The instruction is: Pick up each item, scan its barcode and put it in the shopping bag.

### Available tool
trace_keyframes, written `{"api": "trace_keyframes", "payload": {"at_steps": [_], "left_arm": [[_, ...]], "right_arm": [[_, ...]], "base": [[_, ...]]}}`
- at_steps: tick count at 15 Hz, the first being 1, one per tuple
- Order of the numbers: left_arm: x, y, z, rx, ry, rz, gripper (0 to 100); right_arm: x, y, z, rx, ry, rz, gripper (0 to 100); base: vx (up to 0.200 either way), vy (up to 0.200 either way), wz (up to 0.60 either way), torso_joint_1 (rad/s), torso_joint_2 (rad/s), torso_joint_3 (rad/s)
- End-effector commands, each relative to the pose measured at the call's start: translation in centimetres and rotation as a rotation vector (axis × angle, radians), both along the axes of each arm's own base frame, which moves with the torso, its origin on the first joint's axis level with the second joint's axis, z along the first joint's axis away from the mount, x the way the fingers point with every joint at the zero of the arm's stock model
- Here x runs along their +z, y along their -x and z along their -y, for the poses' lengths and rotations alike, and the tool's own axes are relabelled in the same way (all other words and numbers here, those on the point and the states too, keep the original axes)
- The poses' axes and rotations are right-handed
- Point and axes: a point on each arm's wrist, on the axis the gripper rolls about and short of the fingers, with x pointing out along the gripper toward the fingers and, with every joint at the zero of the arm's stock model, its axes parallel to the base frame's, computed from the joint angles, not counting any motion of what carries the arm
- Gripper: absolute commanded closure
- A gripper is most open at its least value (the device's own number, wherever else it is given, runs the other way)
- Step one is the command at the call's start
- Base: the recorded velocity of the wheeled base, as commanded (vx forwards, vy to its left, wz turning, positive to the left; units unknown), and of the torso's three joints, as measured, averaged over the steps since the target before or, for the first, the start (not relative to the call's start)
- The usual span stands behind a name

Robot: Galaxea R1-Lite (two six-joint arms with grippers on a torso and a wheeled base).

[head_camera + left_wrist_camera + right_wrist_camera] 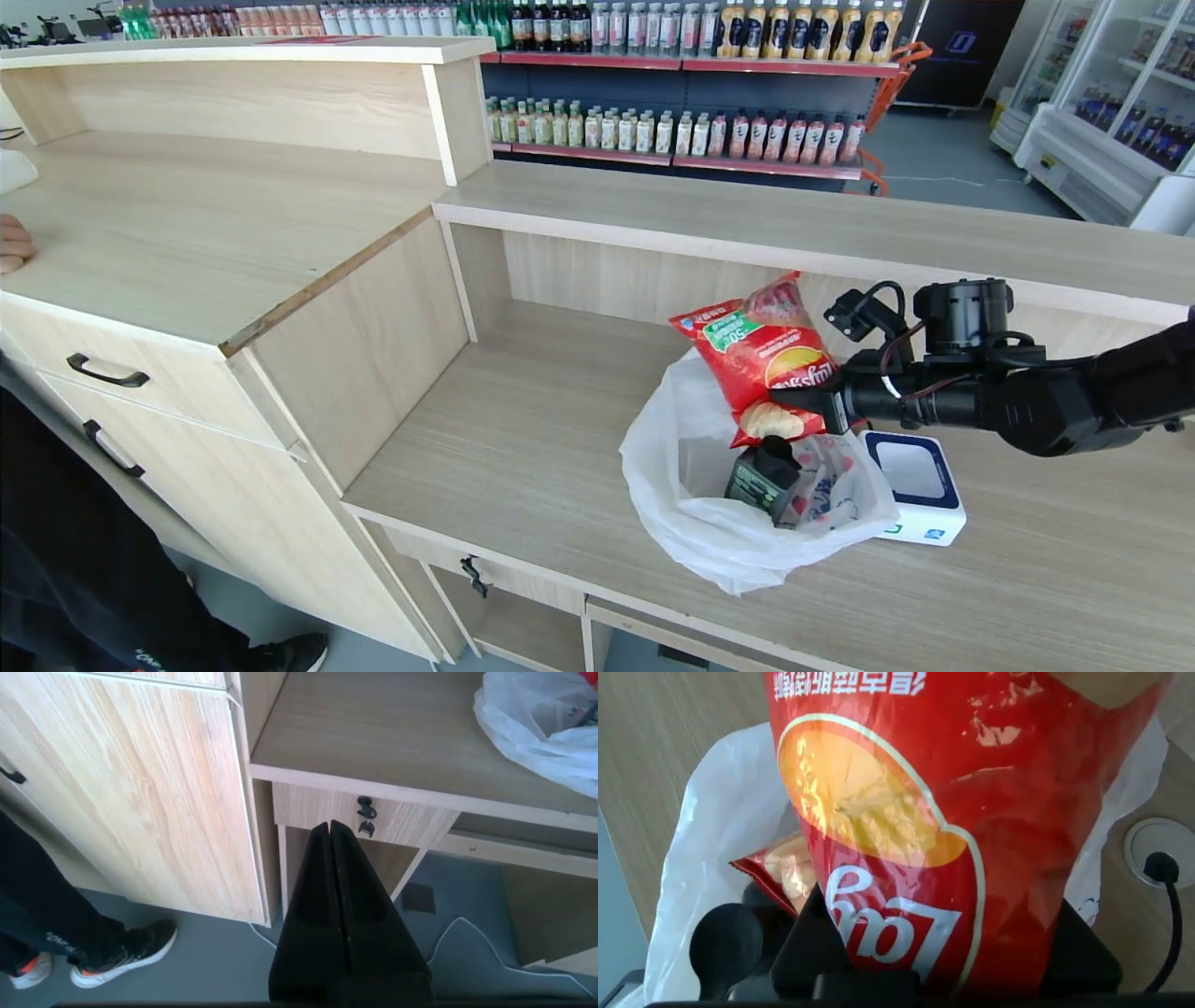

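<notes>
A small shop: shelves (672,63) packed with rows of bottled drinks (653,131), glass-door drink fridges (1111,112) at the far right, and a pale wooden checkout desk (523,439) carrying a white scanner box (913,474).

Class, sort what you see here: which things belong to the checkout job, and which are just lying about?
Job: chips, bag, scanner, right tool.
Lying about: shelf bottles, fridge, drawers.
</notes>
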Motion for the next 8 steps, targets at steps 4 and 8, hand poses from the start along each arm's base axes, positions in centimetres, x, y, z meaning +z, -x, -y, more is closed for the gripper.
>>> {"api": "trace_keyframes", "payload": {"at_steps": [4, 8], "left_arm": [[0.00, 0.00, 0.00, 0.000, 0.000, 0.000, 100], [0.00, 0.00, 0.00, 0.001, 0.000, 0.000, 100]], "right_arm": [[-1.58, 0.96, 0.16, 0.007, 0.022, -0.054, 100], [-2.01, 0.74, 0.24, 0.010, 0.036, -0.055, 100]], "base": [[0.000, 0.000, 0.00, 0.000, 0.00, 0.000], [0.000, 0.000, 0.00, 0.000, 0.00, 0.000]]}}
